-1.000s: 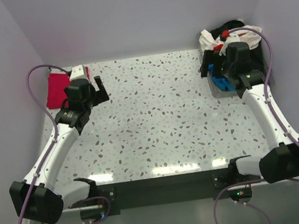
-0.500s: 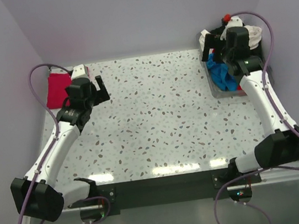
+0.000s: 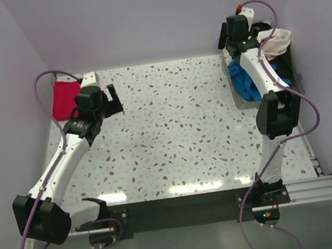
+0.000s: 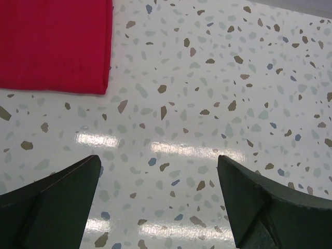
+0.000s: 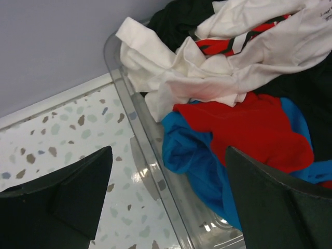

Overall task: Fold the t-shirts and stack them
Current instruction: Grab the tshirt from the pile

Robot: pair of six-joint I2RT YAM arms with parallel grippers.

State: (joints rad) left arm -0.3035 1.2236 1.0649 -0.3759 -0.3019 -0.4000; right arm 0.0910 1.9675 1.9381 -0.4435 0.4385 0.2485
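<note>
A folded magenta-pink t-shirt [image 3: 64, 100] lies flat at the table's far left; it also shows in the left wrist view [image 4: 52, 44]. My left gripper [image 3: 112, 98] is open and empty, just right of it over bare table [image 4: 158, 202]. A clear bin [image 3: 240, 98] at the far right holds a loose heap: a blue t-shirt [image 5: 192, 150], a red one [image 5: 249, 124], a white one [image 5: 207, 67] and a black one [image 5: 181, 18]. My right gripper [image 3: 226, 34] is open and empty, raised above the bin's left rim [image 5: 168, 197].
The speckled table [image 3: 178, 123] lies between the arms. Pale walls close the back and both sides. The bin's clear wall [image 5: 140, 135] stands between the table and the heap. Purple cables loop off both arms.
My right arm has swung toward the back wall, still empty. The left arm has barely moved.
</note>
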